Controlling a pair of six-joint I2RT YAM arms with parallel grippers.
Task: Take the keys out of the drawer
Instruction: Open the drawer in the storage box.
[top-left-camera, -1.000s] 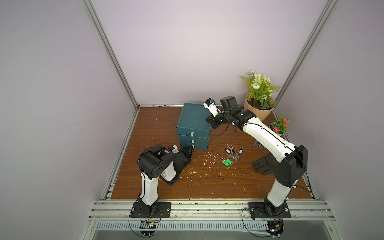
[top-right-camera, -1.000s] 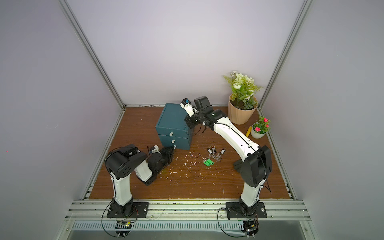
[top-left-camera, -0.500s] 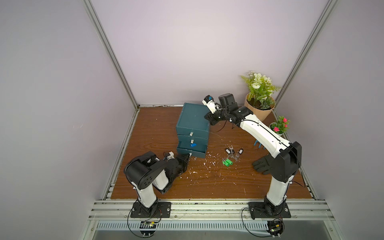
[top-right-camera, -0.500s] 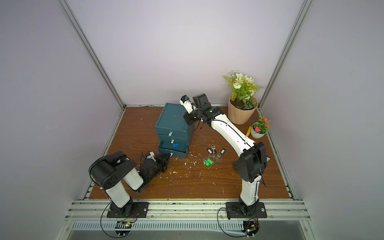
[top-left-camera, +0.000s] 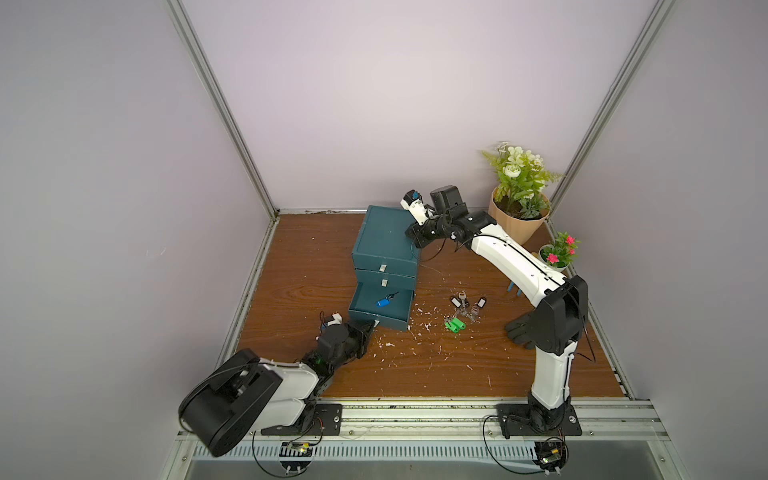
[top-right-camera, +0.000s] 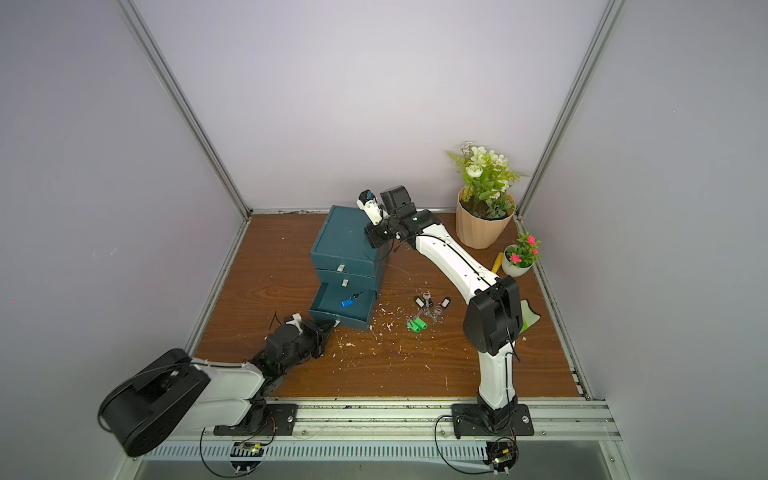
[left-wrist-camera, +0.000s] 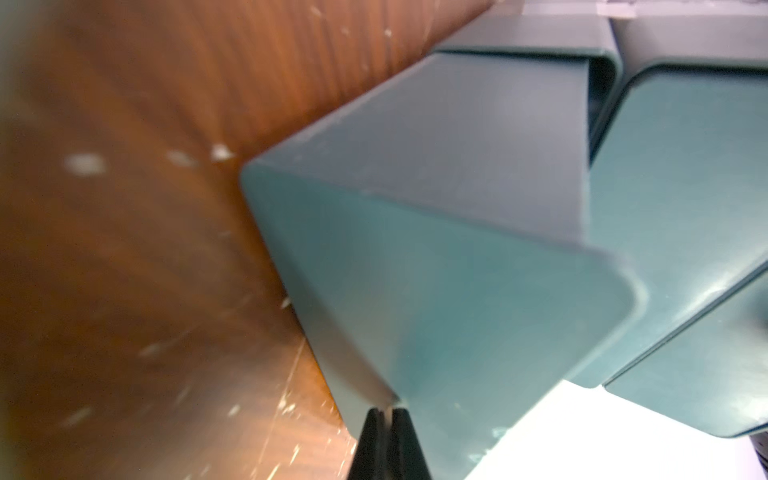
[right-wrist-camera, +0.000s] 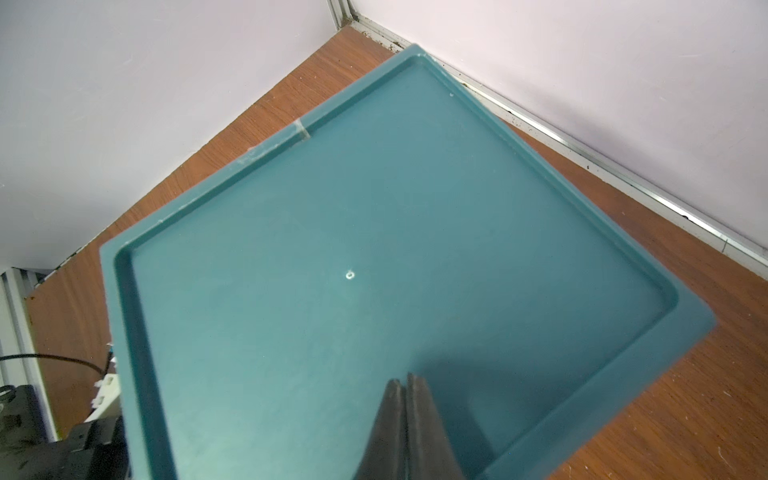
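A white-flowered plant in a peach pot (top-left-camera: 517, 224) stands in the back corner, with a small pink-flowered pot (top-left-camera: 557, 261) beside it and a black glove (top-left-camera: 519, 332) nearer.

The left arm (top-left-camera: 286, 376), at the frame's lower left, and the right arm (top-left-camera: 511, 257), at the right, are wearing white shells between bulky black joint housings. Thin black cables (top-left-camera: 484, 432) are trailing along both and looping below the black base plates (top-left-camera: 540, 417). The fingers (right-wrist-camera: 390, 424) are showing as tapered black wedges.
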